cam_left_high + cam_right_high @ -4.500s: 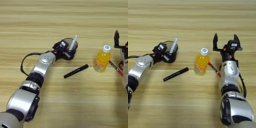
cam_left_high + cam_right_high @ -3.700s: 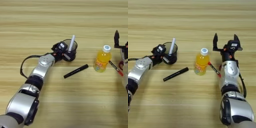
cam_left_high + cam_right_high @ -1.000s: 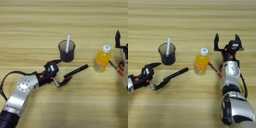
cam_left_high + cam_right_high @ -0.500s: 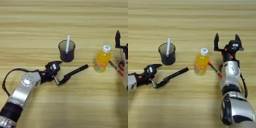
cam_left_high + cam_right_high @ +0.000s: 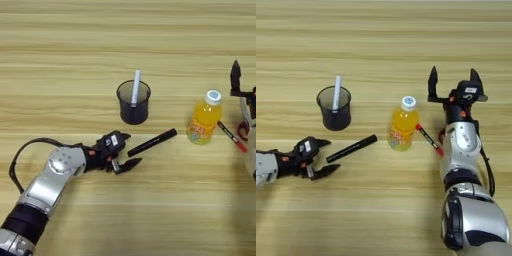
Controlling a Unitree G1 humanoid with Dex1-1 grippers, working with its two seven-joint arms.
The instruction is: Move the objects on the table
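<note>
On the table [image 5: 70, 45] a thick black marker [image 5: 151, 142] lies at a slant, left end nearer me. My left gripper [image 5: 131, 148] is open, one finger on either side of that left end, low over the wood; whether it touches the marker I cannot tell. A thin black pen with a red cap [image 5: 429, 138] lies just right of an orange juice bottle [image 5: 403, 125]. Beyond that pen, at the right, my right gripper [image 5: 453, 79] stands open with nothing between its fingers, which point away from me.
A dark translucent cup [image 5: 133, 102] with a white stick [image 5: 135, 87] in it stands just beyond the marker. The juice bottle stands upright off the marker's right end. My left forearm [image 5: 50, 180] stretches in from the lower left.
My left gripper has let go of the cup, come back toward the near edge and slid right up to the marker's left end. The cup has shifted a little left and nearer me; marker, bottle and right arm have stayed put.
</note>
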